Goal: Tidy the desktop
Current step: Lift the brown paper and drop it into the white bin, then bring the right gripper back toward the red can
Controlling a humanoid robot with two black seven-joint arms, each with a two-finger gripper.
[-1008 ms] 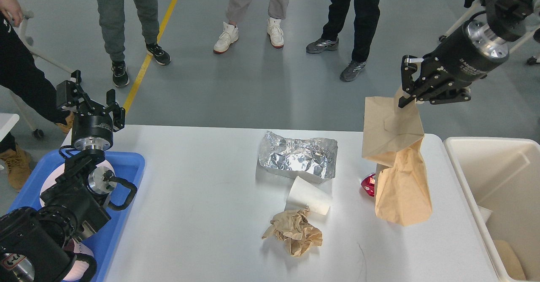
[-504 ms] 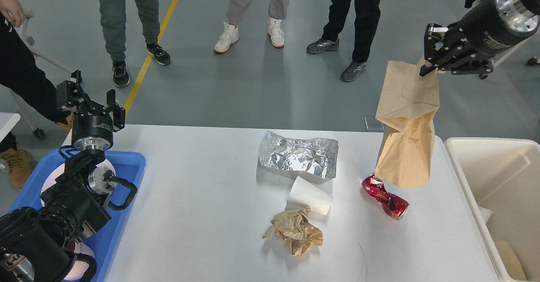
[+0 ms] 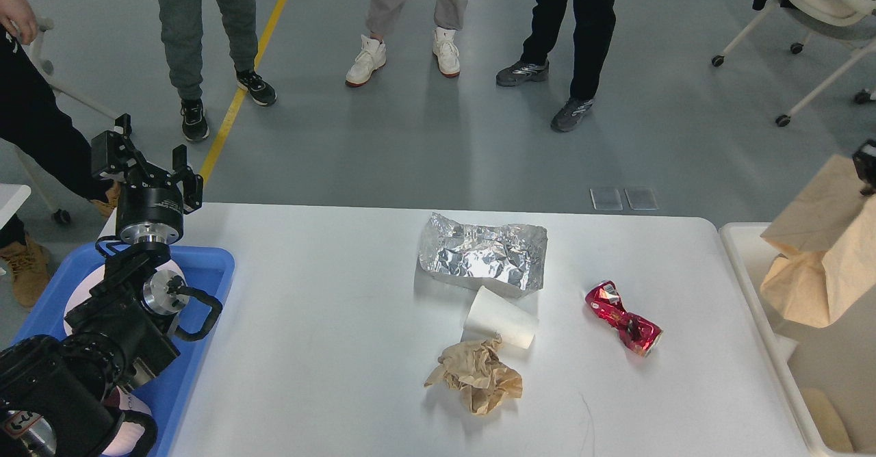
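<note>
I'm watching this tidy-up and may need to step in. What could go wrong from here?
1. The paper bag hangs over the bin at the picture's right edge; the right claw is barely visible, so its grip cannot be checked. Released off-centre, the bag might catch the rim.
2. The cup lies on its side touching the crumpled paper; grabbing one may roll or drag the other.
3. The crushed can could slip from a pinch.

floor (image 3: 410, 142): we note smooth grey-blue, softly lit, with faint reflections. yellow line (image 3: 246, 81): painted, running from far centre toward near left. two small floor plates (image 3: 624, 198): set flush, right of centre. wheeled chair (image 3: 814, 5): pale, far right corner. three standing people, legs only, along the far side.
</note>
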